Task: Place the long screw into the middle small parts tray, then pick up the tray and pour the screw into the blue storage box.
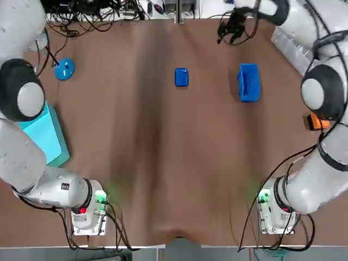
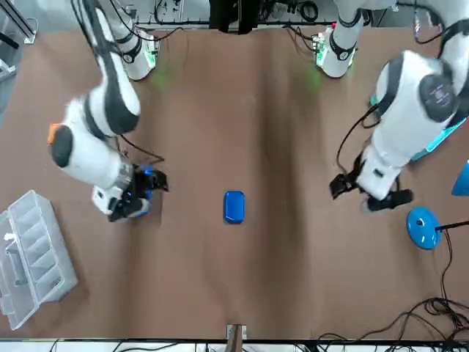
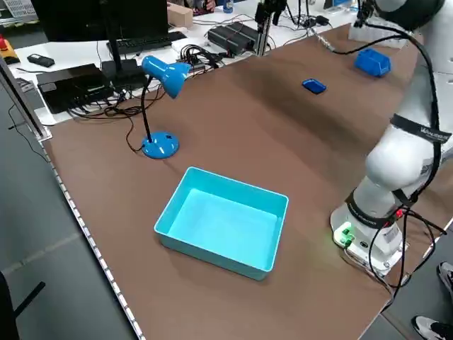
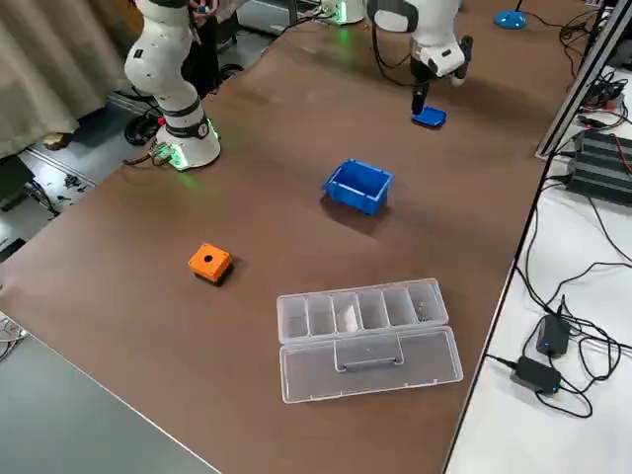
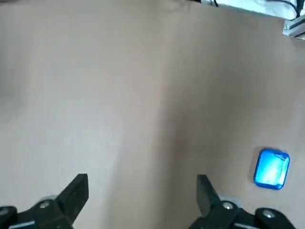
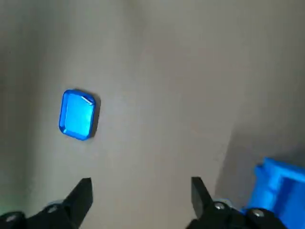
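Seen from overhead, the small blue tray sits upper centre, with the blue storage box to its right. The right gripper hovers near the top edge and the left gripper is idle. Both jaws are apart and empty. No screw is visible; finding it likely comes first.

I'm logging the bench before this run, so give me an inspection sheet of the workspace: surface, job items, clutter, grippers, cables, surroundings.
Surface: brown table, no spills seen.
Job's things: small blue tray toward the far edge; blue storage box on the robot's right of it; long screw not made out.
Clutter: cyan bin, desk lamp, orange block, clear compartment case.
Grippers: left gripper fingers open, empty, near the lamp; right gripper fingers open, empty, beside the storage box.
Cables: loose loops at the far edge; leads at both arm bases.
Surroundings: side bench with keyboard and electronics.
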